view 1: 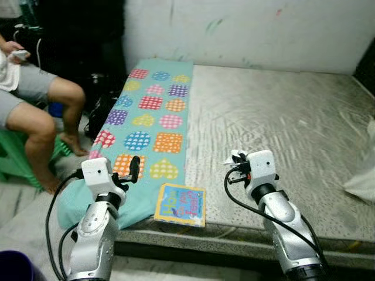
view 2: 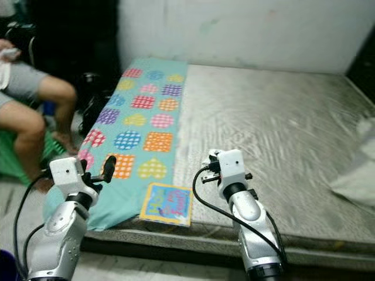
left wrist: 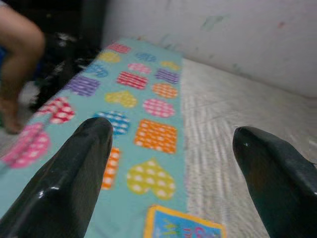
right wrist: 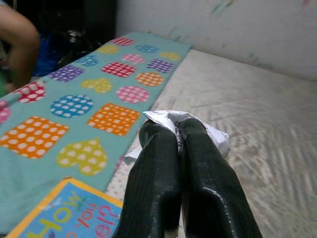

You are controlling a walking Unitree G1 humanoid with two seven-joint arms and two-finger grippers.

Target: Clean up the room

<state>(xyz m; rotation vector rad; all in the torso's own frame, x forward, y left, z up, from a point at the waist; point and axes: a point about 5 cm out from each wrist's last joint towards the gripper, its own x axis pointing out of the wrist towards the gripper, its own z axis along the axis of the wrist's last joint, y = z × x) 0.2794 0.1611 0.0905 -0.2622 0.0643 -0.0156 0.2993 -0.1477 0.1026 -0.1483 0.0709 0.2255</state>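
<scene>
A scuffed white plaster wall [view 1: 246, 29] runs across twelve o'clock behind a bare grey woven mattress [view 1: 275, 134]. At ten o'clock sits a dark shadowed corner (contents indistinct), a green plastic chair [view 1: 14, 161] below it.

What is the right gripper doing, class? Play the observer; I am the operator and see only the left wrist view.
Observer: The right gripper has its jaws shut on a crumpled white paper, above the grey mattress.
Operator: Does anything lie further to the right on the mattress?
Observer: Yes, a white cloth-like thing lies at its right edge; I cannot tell what it is.
</scene>
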